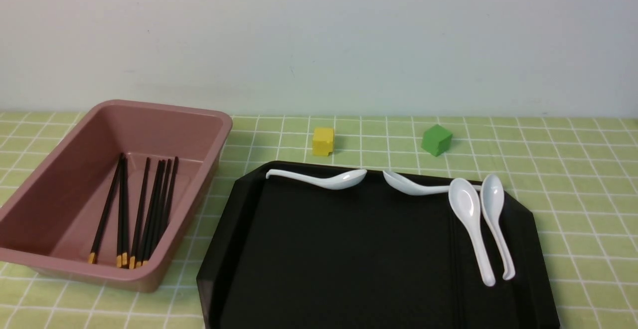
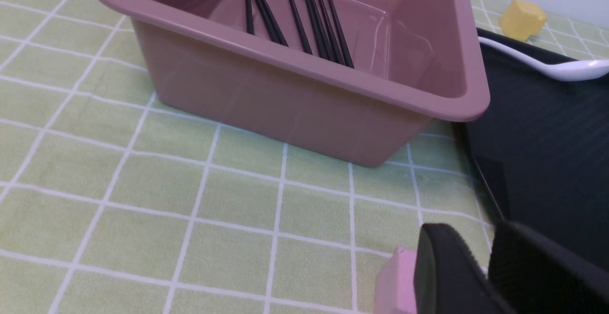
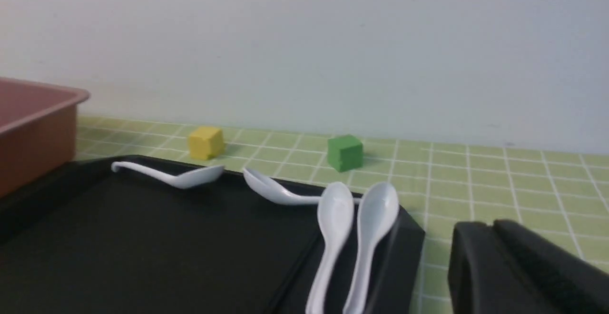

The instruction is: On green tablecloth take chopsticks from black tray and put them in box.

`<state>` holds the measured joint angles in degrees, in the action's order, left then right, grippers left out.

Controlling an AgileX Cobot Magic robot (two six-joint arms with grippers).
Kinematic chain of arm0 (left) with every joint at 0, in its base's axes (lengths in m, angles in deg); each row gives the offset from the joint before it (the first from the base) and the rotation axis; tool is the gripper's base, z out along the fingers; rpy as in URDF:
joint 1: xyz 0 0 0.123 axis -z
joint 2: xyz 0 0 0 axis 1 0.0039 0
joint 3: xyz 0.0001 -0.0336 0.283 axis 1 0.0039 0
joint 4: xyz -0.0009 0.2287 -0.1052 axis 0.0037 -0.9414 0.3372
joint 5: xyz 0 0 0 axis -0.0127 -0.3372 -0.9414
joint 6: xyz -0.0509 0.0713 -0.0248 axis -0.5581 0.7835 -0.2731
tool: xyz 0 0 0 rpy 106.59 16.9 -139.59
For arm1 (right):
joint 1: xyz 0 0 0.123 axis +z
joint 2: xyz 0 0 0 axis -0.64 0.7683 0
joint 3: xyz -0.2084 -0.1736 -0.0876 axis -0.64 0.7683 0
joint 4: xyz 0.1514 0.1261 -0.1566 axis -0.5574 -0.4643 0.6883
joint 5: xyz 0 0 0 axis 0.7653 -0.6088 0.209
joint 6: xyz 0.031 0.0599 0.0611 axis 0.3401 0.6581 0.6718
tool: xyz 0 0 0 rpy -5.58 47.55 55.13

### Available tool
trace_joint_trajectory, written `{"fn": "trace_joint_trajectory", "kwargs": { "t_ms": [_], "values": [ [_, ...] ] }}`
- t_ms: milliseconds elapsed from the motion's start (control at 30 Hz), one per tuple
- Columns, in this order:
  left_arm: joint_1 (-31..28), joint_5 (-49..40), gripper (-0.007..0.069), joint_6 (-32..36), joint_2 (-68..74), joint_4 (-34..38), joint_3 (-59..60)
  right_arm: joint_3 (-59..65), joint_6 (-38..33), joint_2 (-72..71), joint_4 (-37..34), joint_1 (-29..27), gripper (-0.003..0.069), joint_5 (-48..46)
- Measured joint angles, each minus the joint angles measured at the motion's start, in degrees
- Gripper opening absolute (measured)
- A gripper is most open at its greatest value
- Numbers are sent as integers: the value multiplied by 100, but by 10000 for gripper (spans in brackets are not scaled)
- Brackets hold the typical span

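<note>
Chopsticks in box, apart from left tool, empty, slightly parted; right tool state unclear.

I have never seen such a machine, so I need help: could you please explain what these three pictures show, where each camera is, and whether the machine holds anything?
This is a robot with two arms, each ending in a gripper. The front picture looks forward from between the arms; neither arm shows there. The other two come from cameras on the wrists.

On the light green checked tablecloth stands a deep dusty-pink plastic tub with thin black chopsticks with yellow-orange ends inside. Beside it lies a large glossy black tray carrying four white spoons and more black chopsticks. Behind the tray sit a small yellow cube and a small green cube.

The left gripper appears at its picture's edge, near the tub, and the right gripper beside the tray. Neither holds anything.
</note>
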<state>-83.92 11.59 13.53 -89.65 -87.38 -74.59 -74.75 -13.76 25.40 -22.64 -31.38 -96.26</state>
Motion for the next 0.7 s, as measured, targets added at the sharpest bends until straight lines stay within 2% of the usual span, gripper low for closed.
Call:
{"fn": "trace_joint_trajectory", "kwargs": {
  "t_ms": [233, 333, 700],
  "values": [
    [0, 0, 165, 0, 0, 0, 0, 196, 0, -27, 307, -363, 65, -525],
    [0, 0, 165, 0, 0, 0, 0, 190, 0, -27, 382, -384, 69, -1162],
    [0, 0, 174, 0, 0, 0, 0, 166, 0, -27, 393, -449, 81, -1263]
  ]
}}
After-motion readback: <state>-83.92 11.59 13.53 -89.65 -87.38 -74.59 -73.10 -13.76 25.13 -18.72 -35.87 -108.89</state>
